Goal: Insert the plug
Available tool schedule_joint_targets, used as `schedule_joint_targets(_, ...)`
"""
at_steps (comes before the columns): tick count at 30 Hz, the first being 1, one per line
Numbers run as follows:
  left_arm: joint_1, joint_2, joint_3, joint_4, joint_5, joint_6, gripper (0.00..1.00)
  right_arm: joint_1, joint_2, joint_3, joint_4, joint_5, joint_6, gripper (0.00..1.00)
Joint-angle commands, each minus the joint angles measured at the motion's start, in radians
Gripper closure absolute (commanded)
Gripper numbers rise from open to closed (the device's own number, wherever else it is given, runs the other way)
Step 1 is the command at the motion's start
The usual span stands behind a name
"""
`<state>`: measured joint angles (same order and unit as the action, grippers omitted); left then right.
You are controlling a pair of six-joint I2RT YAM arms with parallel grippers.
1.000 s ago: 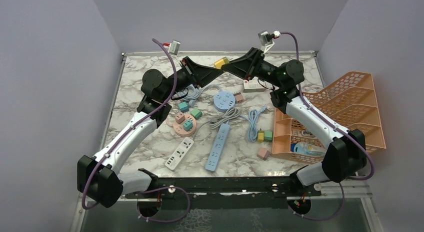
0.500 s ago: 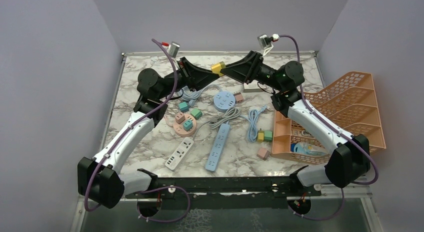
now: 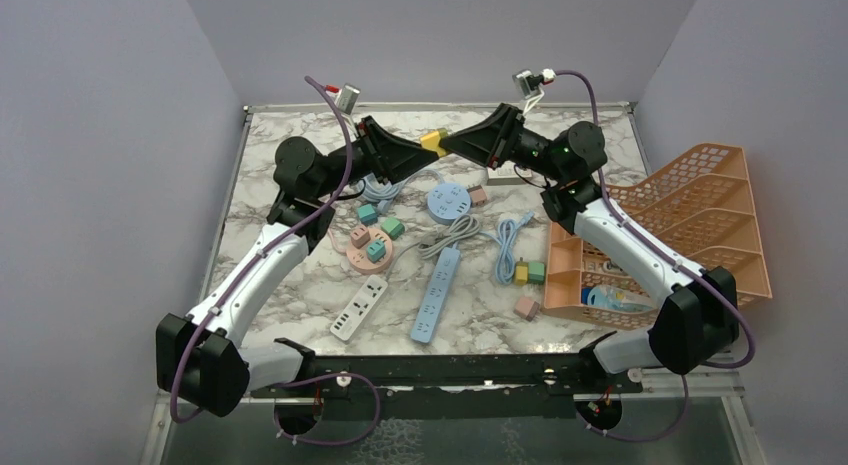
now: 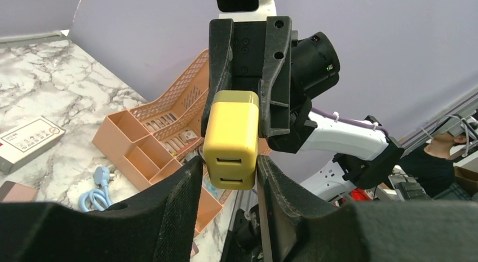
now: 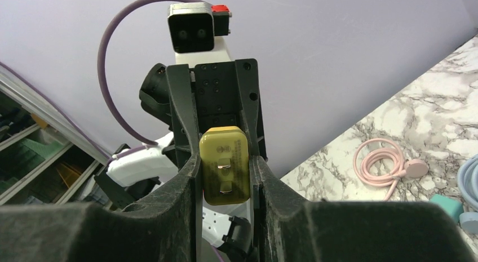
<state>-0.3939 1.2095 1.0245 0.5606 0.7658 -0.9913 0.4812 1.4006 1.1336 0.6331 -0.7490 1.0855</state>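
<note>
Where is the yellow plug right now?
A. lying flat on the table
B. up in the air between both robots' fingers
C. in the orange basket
B: the yellow plug is up in the air where the left gripper and right gripper meet, between their fingers.

The marble tabletop (image 3: 255,175) carries a white power strip (image 3: 358,308) and a blue power strip (image 3: 437,295) near its front, both lying slantwise. Behind them sit a round pink socket hub (image 3: 370,267) with small cubes on it and a round blue socket hub (image 3: 448,200). A coiled blue cable (image 3: 507,247) lies just beside a yellow cube (image 3: 521,273) and a green cube (image 3: 537,271). A pink cube (image 3: 527,306) lies near them. An orange basket (image 3: 700,185) stands at the right edge.
</note>
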Motion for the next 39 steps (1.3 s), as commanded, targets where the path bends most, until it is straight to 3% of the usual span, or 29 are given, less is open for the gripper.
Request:
schedule_joint_targets(1, -0.001, 0.028, 0.046, 0.035, -0.030, -0.023, 0.57, -0.001, 0.016, -0.006, 0.071, -0.023, 0.030, 0.89)
schedule_joint_targets(10, -0.002, 0.027, 0.030, 0.035, -0.081, -0.031, 0.57, -0.001, 0.008, -0.031, 0.091, -0.050, 0.017, 0.87)
schedule_joint_targets(12, -0.003, 0.027, 0.028, 0.036, -0.081, -0.024, 0.69, -0.001, 0.008, -0.034, 0.090, -0.058, 0.021, 0.85)
schedule_joint_targets(13, -0.003, 0.028, 0.029, 0.036, -0.078, -0.019, 0.80, -0.001, 0.008, -0.032, 0.085, -0.061, 0.023, 0.83)
schedule_joint_targets(14, -0.003, 0.028, 0.027, 0.035, -0.074, -0.008, 0.94, -0.001, 0.008, -0.029, 0.074, -0.063, 0.022, 0.77)
schedule_joint_targets(15, -0.001, 0.027, 0.024, 0.035, -0.064, 0.011, 1.00, -0.001, 0.008, -0.026, 0.053, -0.062, 0.014, 0.67)
schedule_joint_targets(18, 0.030, 0.001, -0.001, 0.001, -0.025, 0.110, 1.00, -0.004, -0.024, -0.041, -0.088, -0.001, -0.057, 0.37)
schedule_joint_targets(21, 0.077, -0.039, -0.014, -0.160, 0.031, 0.320, 1.00, -0.022, -0.086, -0.099, -0.183, 0.074, -0.141, 0.26)
schedule_joint_targets(25, 0.086, -0.050, 0.092, -0.721, -0.058, 0.857, 1.00, -0.029, -0.171, -0.135, -0.367, 0.198, -0.277, 0.23)
schedule_joint_targets(26, 0.086, -0.036, 0.122, -0.885, -0.098, 0.953, 1.00, -0.029, -0.187, -0.138, -0.414, 0.226, -0.318, 0.23)
schedule_joint_targets(28, 0.086, -0.006, 0.164, -1.061, -0.171, 1.089, 1.00, -0.029, -0.214, -0.143, -0.504, 0.301, -0.356, 0.24)
schedule_joint_targets(33, 0.062, 0.021, 0.152, -1.133, -0.262, 1.072, 1.00, -0.029, -0.239, -0.135, -0.728, 0.526, -0.414, 0.27)
schedule_joint_targets(39, -0.093, 0.139, 0.172, -1.151, -0.319, 0.840, 1.00, -0.029, -0.206, -0.153, -0.855, 0.601, -0.454, 0.37)
